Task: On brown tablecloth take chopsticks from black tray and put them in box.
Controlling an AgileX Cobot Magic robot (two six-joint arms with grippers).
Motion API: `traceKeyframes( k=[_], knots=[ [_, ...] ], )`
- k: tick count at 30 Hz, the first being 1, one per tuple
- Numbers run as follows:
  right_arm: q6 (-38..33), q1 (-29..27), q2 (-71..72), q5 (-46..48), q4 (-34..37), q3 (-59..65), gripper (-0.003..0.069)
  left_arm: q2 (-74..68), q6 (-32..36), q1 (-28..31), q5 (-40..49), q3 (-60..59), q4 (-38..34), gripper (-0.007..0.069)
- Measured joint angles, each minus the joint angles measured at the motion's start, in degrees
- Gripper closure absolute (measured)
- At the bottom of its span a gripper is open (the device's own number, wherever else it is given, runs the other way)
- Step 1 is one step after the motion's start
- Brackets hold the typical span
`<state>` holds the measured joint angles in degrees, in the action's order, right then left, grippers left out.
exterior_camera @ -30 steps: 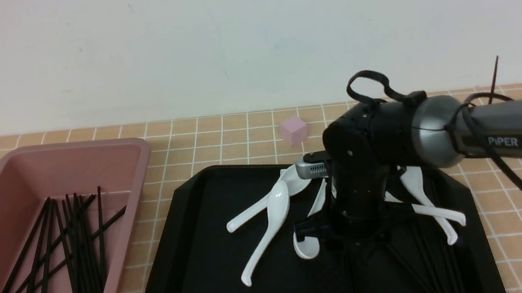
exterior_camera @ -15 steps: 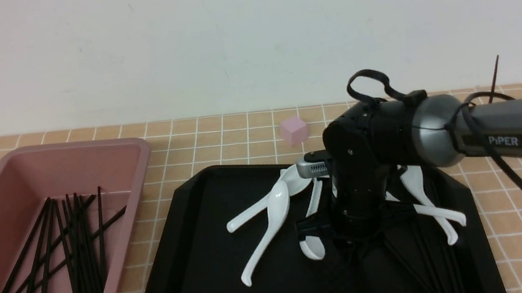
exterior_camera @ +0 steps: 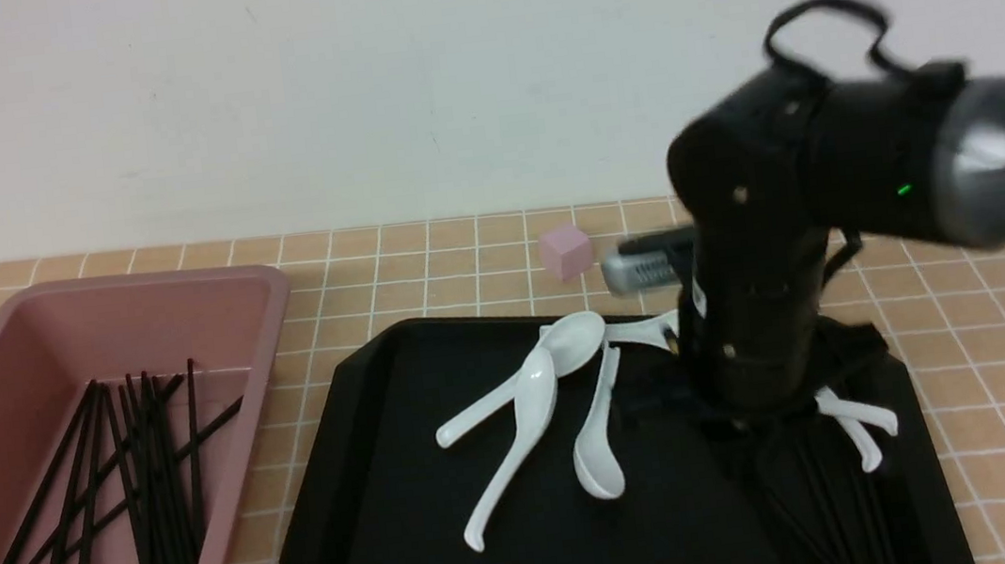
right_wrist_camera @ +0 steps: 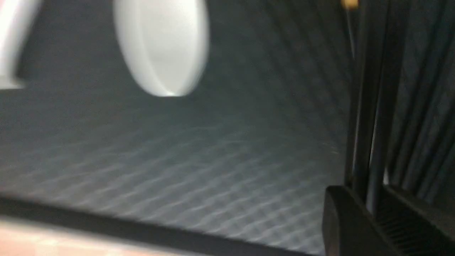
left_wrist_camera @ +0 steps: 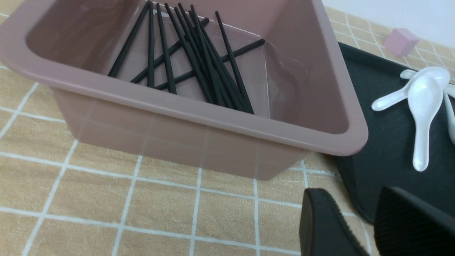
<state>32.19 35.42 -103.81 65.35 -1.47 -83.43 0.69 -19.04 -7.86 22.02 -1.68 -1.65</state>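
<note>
My right gripper [right_wrist_camera: 376, 199] is shut on thin black chopsticks [right_wrist_camera: 366, 142] that run up between its fingers. In the front view it hangs over the right half of the black tray [exterior_camera: 379, 523], its jaws hidden under the wrist, and the held chopsticks [exterior_camera: 801, 494] slant down onto the tray. The pink box [exterior_camera: 210, 287] stands to the left on the brown tablecloth [exterior_camera: 426, 272] with several chopsticks [exterior_camera: 128, 485] lying in it. My left gripper [left_wrist_camera: 355, 202] hovers by the box's near corner [left_wrist_camera: 341, 142], slightly open and empty.
Several white soup spoons [exterior_camera: 517, 413] lie on the tray, some beside my right wrist. A small pink cube [exterior_camera: 566, 251] sits on the cloth behind the tray. A white wall backs the table.
My right gripper closed on chopsticks, then the wrist rose and swung right and back. A spoon under it was nudged aside. The box and its chopsticks have not moved.
</note>
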Motion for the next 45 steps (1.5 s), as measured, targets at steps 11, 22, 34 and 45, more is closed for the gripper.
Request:
traceKeyframes(
  k=[11,22,34,45],
  knots=[
    [-5.92,7.60,-3.49,-22.68,10.53,-23.02,0.0536,0.00,0.00,0.00,0.00,0.00,0.00,0.0385],
    [-12.06,16.06,-25.61,-55.31,19.91,-34.04,0.0536,0.00,0.00,0.00,0.00,0.00,0.00,0.0385],
    [-12.06,17.23,-32.92,-59.01,18.63,-34.68,0.0346,0.00,0.00,0.00,0.00,0.00,0.00,0.0385],
    [-16.54,17.23,-20.33,-28.16,3.23,-34.68,0.0459,0.00,0.00,0.00,0.00,0.00,0.00,0.0385]
  ],
)
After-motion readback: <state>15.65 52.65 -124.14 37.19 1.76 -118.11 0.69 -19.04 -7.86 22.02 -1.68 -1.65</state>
